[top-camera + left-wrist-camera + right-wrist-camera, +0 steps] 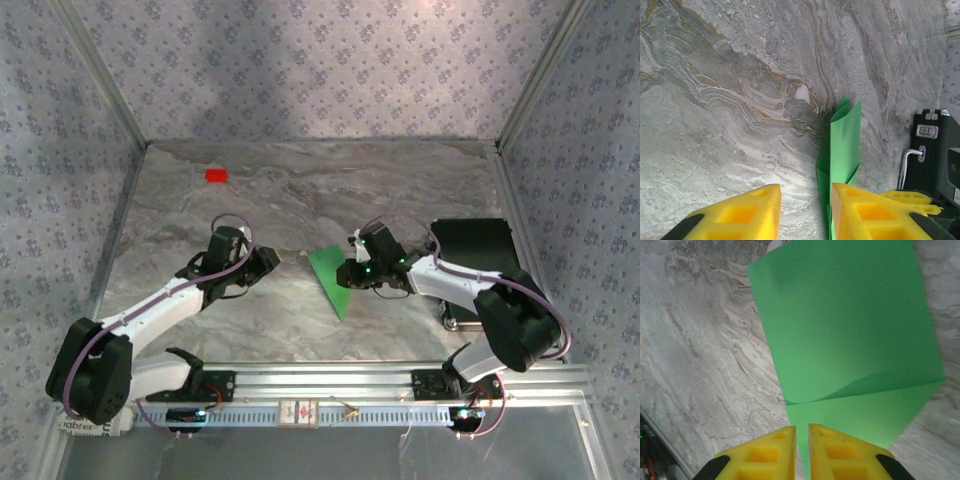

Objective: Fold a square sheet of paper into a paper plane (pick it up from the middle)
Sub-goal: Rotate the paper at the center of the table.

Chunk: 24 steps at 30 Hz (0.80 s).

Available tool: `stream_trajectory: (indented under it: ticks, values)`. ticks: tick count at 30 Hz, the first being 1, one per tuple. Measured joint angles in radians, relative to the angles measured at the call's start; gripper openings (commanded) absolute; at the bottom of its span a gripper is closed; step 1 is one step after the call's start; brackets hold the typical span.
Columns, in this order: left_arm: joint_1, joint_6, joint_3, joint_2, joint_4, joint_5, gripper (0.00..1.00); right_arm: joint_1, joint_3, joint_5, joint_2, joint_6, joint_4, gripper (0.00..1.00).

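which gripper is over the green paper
The right gripper: its fingers reach over the right edge of the square sheet of paper, while the left gripper is apart from it, off the sheet's left corner.

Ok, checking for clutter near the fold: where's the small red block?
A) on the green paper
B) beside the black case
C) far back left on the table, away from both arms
C: the red block lies alone at the far left of the table, well apart from the green paper.

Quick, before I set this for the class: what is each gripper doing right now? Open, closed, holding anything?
Left gripper: open, nothing between its fingers.
Right gripper: nearly shut above the green paper, holding nothing.
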Motion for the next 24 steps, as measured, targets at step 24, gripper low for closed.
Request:
stream_trajectory:
  ticks: [24]
  values:
    - [0.005, -0.001, 0.0, 0.034, 0.02, 0.036, 0.3, 0.034, -0.017, -0.054, 0.179, 0.195, 0.118, 0.15]
